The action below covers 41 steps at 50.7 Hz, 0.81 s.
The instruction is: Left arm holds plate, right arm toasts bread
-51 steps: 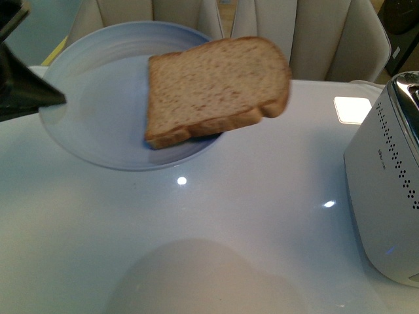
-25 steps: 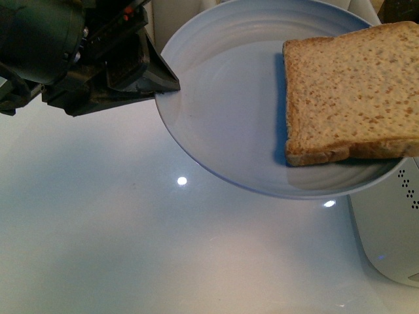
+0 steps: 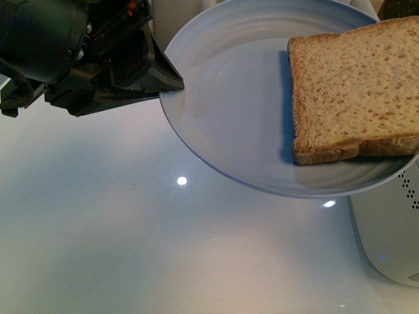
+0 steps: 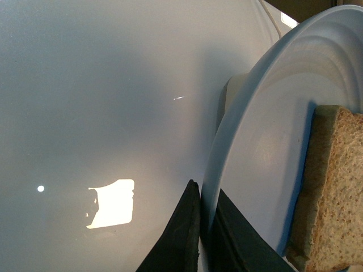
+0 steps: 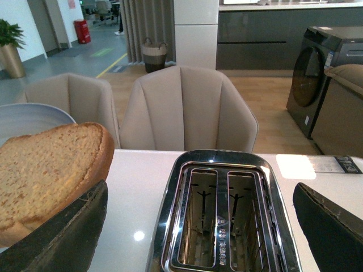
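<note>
My left gripper [image 3: 171, 87] is shut on the rim of the pale blue-white plate [image 3: 229, 118] and holds it in the air above the table. In the left wrist view its jaws [image 4: 203, 226] pinch the plate's edge [image 4: 238, 141]. The brown bread slice [image 3: 357, 88] lies on the plate's right side and also shows in the left wrist view [image 4: 332, 198]. My right gripper [image 5: 198, 226] is open above the toaster [image 5: 221, 215], whose two slots are empty. The bread [image 5: 48, 170] sits just beside one of its fingers [image 5: 68, 238].
The white toaster [image 3: 386, 229] stands at the table's right edge, partly under the plate. The glossy white table [image 3: 163, 248] reflects ceiling lights. Beige chairs [image 5: 187, 107] stand behind the table, and a washing machine [image 5: 317, 73] is in the far room.
The left arm has carried the plate and bread rightward and closer to the camera, over the toaster; in the last half second it only shifted slightly.
</note>
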Tool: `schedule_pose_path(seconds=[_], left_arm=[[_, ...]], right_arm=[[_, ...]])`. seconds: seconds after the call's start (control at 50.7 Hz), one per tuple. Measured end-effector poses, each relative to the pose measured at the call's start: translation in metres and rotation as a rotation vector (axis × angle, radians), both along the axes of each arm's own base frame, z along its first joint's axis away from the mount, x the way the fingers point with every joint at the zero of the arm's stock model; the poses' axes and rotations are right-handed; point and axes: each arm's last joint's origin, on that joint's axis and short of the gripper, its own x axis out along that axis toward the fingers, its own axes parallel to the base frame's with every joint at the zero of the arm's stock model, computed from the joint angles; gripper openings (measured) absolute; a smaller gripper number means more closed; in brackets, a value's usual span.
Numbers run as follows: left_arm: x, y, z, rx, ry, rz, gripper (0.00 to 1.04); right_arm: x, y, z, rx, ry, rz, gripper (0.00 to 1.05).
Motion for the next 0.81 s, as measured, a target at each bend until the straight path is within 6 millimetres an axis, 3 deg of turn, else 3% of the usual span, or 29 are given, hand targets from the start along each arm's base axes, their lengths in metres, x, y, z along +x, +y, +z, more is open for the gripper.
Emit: schedule_pose_path(seconds=[0.591, 0.71, 0.808], left_arm=[[0.000, 0.000, 0.000, 0.000, 0.000, 0.000, 0.03], [0.000, 0.000, 0.000, 0.000, -0.001, 0.001, 0.03], [0.000, 0.000, 0.001, -0.001, -0.002, 0.001, 0.03]], right_arm=[[0.000, 0.000, 0.000, 0.000, 0.000, 0.000, 0.96], [0.002, 0.001, -0.009, -0.036, 0.335, -0.304, 0.96], [0.001, -0.001, -0.014, -0.076, 0.394, -0.430, 0.96]])
